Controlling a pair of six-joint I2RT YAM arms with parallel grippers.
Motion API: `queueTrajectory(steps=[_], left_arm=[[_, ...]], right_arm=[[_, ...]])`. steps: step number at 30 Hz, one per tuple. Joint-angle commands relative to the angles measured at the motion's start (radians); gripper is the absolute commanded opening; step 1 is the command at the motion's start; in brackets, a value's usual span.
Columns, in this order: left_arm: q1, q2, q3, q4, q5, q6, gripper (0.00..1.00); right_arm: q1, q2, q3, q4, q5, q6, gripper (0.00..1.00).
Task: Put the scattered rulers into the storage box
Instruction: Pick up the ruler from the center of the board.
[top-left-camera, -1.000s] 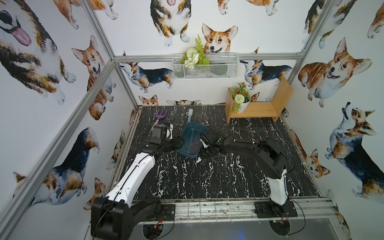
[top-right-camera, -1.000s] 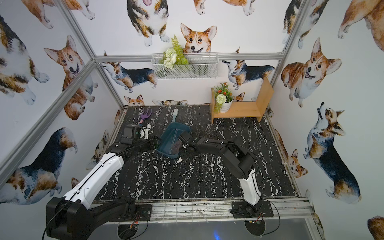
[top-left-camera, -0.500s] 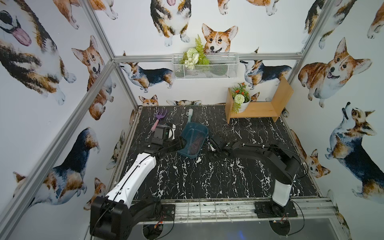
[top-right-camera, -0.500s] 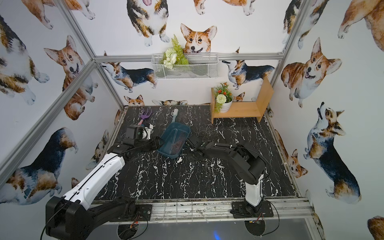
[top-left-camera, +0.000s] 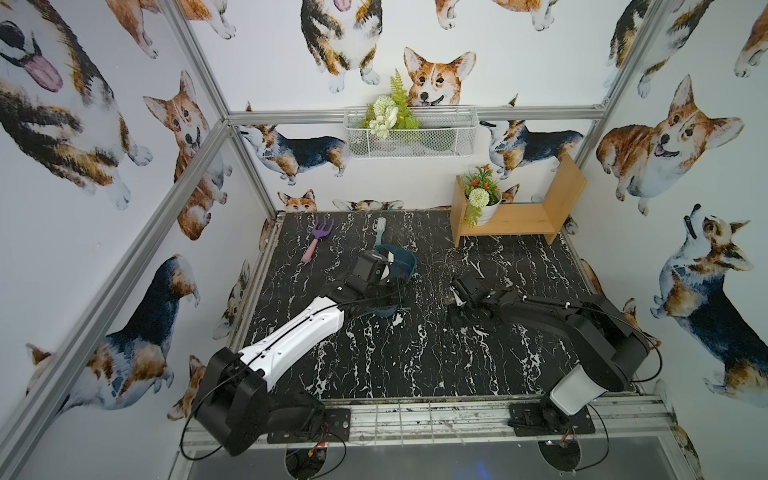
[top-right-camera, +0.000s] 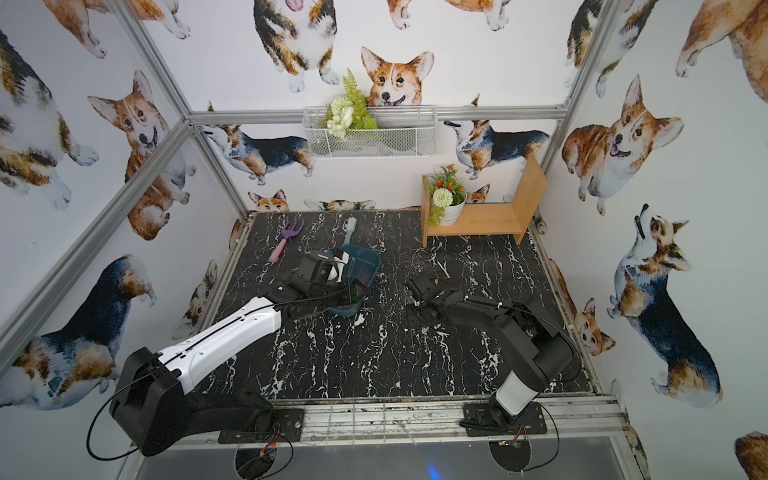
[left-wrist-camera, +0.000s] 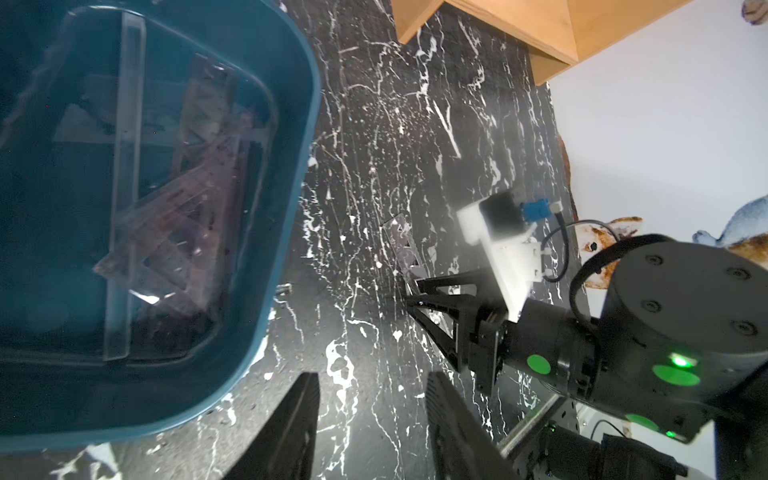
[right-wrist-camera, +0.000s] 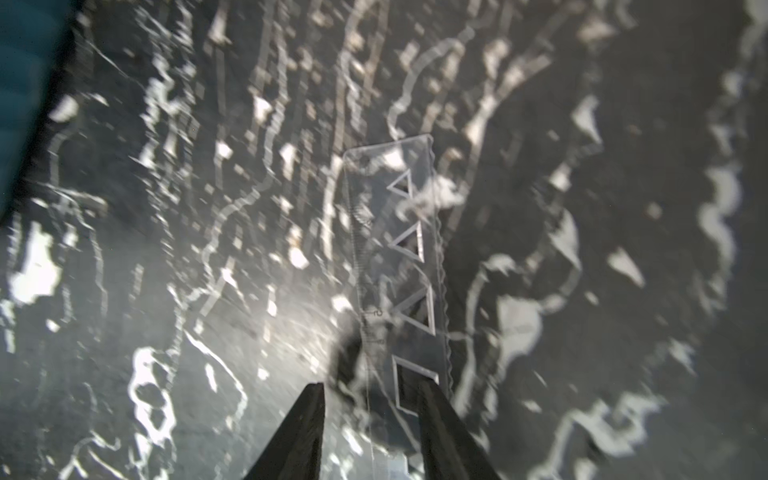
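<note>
The storage box (left-wrist-camera: 266, 291), a teal tub, sits left of the table's middle (top-left-camera: 405, 262) and my left wrist covers part of it. Inside lie a clear ruler (left-wrist-camera: 124, 187) and tinted purple rulers (left-wrist-camera: 208, 166). My left gripper (left-wrist-camera: 374, 424) hangs open over bare table at the tub's near corner (top-left-camera: 397, 296), holding nothing. Another clear ruler (right-wrist-camera: 395, 232), with triangle cutouts, lies flat on the table to the tub's right (left-wrist-camera: 403, 245). My right gripper (right-wrist-camera: 370, 419) is open just above its near end (top-left-camera: 456, 286). One finger (right-wrist-camera: 436, 428) overlaps the strip.
A purple-and-pink toy rake (top-left-camera: 318, 239) and a pale green brush (top-left-camera: 380, 230) lie behind the tub. A wooden shelf (top-left-camera: 511, 218) with a potted plant (top-left-camera: 482, 203) stands at the back right. A white wire basket (top-left-camera: 409, 133) hangs on the back wall.
My right gripper has drawn back to the right, away from the tub, to over the loose ruler. My left wrist has shifted right over the tub.
</note>
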Motion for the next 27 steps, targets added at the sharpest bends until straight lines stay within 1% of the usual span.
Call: queueTrajectory(steps=[1, 5, 11, 16, 20, 27], left_arm=[[-0.034, 0.031, 0.026, 0.052, -0.032, -0.028, 0.48], [-0.06, 0.046, 0.028, 0.079, -0.03, -0.046, 0.48], [-0.071, 0.038, 0.023, 0.091, -0.033, -0.06, 0.48], [-0.086, 0.037, 0.004, 0.117, -0.024, -0.079, 0.48], [-0.1, 0.047, -0.016, 0.138, -0.024, -0.093, 0.48], [-0.12, 0.059, -0.031, 0.161, -0.026, -0.106, 0.48]], right_arm=[[-0.002, -0.019, -0.012, -0.102, 0.01, 0.009, 0.44], [-0.002, -0.039, 0.015, -0.125, 0.007, 0.003, 0.44], [-0.001, -0.069, 0.075, -0.176, 0.018, -0.005, 0.44], [-0.001, -0.05, 0.103, -0.236, 0.041, -0.024, 0.45], [0.001, -0.033, 0.092, -0.254, 0.048, -0.032, 0.44], [0.003, -0.028, 0.061, -0.242, 0.024, -0.028, 0.44]])
